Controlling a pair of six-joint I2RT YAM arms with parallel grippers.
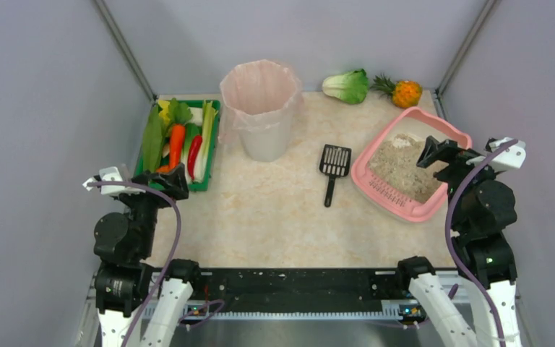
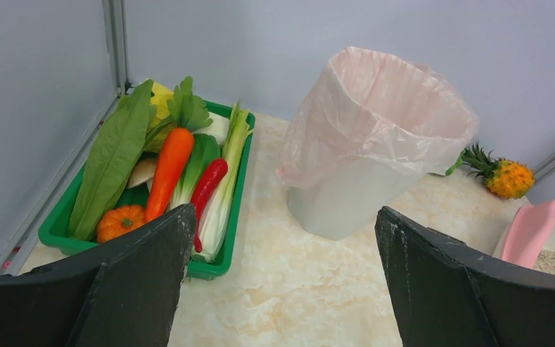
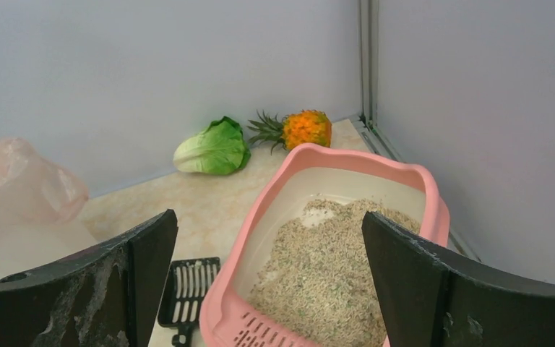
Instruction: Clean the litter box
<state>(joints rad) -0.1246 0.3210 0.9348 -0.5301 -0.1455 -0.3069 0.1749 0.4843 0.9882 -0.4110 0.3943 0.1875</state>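
The pink litter box [image 1: 397, 207] lies at the table's right side, partly filled with beige granules [image 1: 399, 168] and a pale clump [image 3: 321, 213] near its far end. In the right wrist view its rim [image 3: 260, 210] and slotted edge strip are well below. A black slotted scoop [image 1: 332, 170] lies flat on the table just left of the box, also visible as the scoop [image 3: 186, 289]. My right gripper [image 1: 441, 152] [image 3: 269, 215] hovers open over the box's near right side, holding nothing. My left gripper [image 1: 170, 181] [image 2: 283, 213] is open and empty beside the vegetable tray.
A white bin with a pink liner [image 1: 260, 108] [image 2: 376, 137] stands at the back centre. A green tray [image 1: 199, 186] of vegetables sits at the left. A lettuce [image 1: 347, 85] and a small pineapple [image 1: 405, 92] lie along the back wall. Grey walls enclose the table.
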